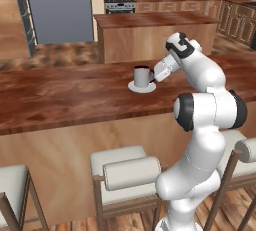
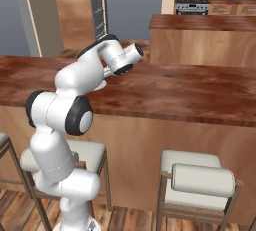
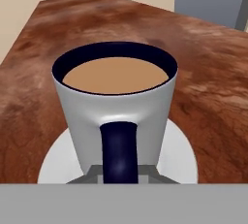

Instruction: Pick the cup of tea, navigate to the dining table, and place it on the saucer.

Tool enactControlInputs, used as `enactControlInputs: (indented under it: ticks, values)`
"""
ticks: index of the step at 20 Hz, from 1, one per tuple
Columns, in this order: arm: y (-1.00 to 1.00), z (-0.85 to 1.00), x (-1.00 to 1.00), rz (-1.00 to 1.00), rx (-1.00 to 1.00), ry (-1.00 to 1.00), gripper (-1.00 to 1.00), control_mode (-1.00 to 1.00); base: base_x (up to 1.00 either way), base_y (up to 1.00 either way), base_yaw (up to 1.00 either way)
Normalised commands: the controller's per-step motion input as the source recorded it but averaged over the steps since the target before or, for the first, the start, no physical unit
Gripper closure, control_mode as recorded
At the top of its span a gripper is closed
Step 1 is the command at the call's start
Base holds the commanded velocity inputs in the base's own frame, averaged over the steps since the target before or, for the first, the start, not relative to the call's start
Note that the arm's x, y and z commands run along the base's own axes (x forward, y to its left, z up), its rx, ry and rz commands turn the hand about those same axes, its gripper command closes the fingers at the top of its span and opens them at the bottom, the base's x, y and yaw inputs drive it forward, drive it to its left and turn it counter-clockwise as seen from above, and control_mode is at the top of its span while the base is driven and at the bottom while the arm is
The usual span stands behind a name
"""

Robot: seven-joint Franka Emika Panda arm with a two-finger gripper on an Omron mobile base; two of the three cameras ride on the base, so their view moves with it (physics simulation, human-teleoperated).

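Grey cup [image 1: 142,75]: I see it upright on saucer [image 1: 142,87], tea inside.
Saucer: flat on table [image 1: 60,97].
Hand [image 1: 154,75]: at cup's handle; grip unreadable.

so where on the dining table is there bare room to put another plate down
The dining table is bare left of the saucer, out to its left end, and bare along the near edge. The crowded spot is at the cup of tea, with the gripper close on its right.

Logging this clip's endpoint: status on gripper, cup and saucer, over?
Gripper at cup handle, jaws' state unreadable. Cup upright on saucer, tea in it. Table around saucer bare; nothing in the way.
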Motion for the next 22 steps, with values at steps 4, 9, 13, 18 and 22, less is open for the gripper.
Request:
enactControlInputs:
  ticks: [4, 9, 13, 18, 22]
  values:
    - [0.0, 0.0, 0.0, 0.0, 0.0, 0.0, 1.0, -1.0, 0.0, 0.0, 0.0]
    - [0.0, 0.0, 0.0, 0.0, 0.0, 0.0, -1.0, -1.0, 0.0, 0.0, 0.0]
    - [0.0, 0.0, 0.0, 0.0, 0.0, 0.0, -1.0, -1.0, 0.0, 0.0, 0.0]
    - [0.0, 0.0, 0.0, 0.0, 0.0, 0.0, -1.0, -1.0, 0.0, 0.0, 0.0]
    - [-0.03, 0.0, 0.0, 0.0, 0.0, 0.0, -1.0, -1.0, 0.0, 0.0, 0.0]
